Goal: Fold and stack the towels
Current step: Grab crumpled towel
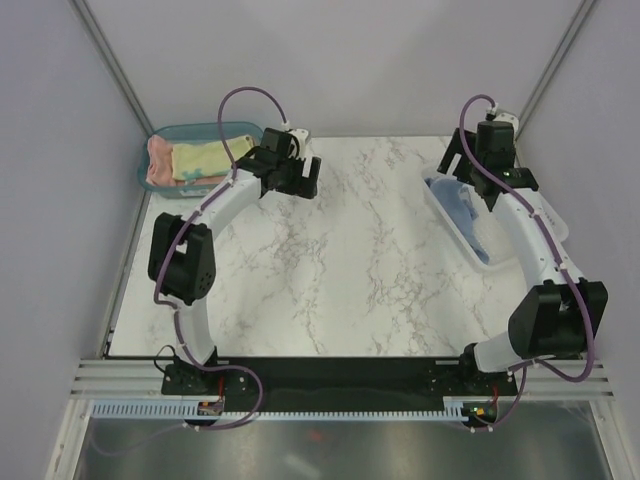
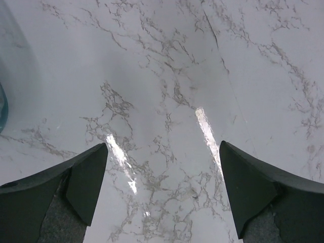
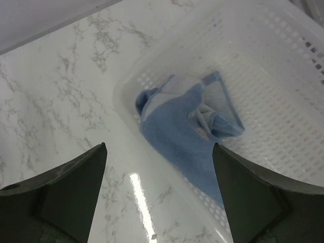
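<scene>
Marble surface (image 1: 340,270): left fingers (image 2: 76,187) spread, empty. Right fingers (image 3: 66,187) spread above crumpled light blue towel (image 3: 177,131); a low pinch may snag basket (image 3: 283,76).

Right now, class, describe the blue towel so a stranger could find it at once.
Find the marble table, then the white perforated basket at its right edge. The light blue towel lies crumpled inside it; the pink towel and yellow towel sit in the teal bin at far left.
</scene>
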`<state>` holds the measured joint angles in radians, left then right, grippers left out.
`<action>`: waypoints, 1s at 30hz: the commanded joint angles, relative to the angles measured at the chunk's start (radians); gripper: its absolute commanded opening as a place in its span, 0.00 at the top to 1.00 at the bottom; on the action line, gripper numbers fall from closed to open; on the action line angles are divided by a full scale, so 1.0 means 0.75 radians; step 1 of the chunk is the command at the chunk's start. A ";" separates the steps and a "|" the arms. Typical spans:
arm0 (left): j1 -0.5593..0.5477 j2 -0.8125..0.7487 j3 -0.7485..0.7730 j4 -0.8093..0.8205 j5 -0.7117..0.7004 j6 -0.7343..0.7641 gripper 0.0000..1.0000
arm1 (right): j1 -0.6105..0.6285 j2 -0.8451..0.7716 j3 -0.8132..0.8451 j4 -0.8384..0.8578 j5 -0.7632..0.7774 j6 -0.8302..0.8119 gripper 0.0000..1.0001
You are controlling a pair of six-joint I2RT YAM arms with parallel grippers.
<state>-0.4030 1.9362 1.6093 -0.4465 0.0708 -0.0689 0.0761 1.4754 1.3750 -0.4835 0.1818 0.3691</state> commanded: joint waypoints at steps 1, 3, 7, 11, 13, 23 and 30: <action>0.016 -0.088 0.060 -0.043 0.099 -0.016 0.02 | -0.093 0.060 0.005 0.045 -0.009 -0.046 0.07; -0.045 -0.220 -0.065 -0.035 0.182 -0.049 0.00 | -0.140 0.129 0.022 0.035 -0.048 -0.087 0.07; -0.129 -0.397 -0.174 -0.086 0.290 -0.143 0.00 | -0.189 0.225 -0.013 0.033 -0.203 -0.103 0.09; -0.129 -0.605 -0.370 -0.017 0.405 -0.248 0.00 | -0.204 0.295 -0.101 0.092 -0.295 -0.128 0.10; -0.121 -0.767 -0.519 0.081 0.356 -0.303 0.00 | -0.216 0.336 -0.099 0.092 -0.302 -0.144 0.11; -0.082 -0.968 -0.697 0.252 0.599 -0.313 0.00 | -0.263 0.189 0.062 -0.011 -0.277 -0.239 1.00; -0.082 -1.203 -0.783 0.338 0.511 -0.301 0.00 | -0.263 -0.216 0.185 -0.053 -0.369 -0.126 1.00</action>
<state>-0.4648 1.1297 1.0290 -0.2707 0.4538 -0.3164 -0.1215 1.4696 1.4235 -0.5369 -0.0452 0.2276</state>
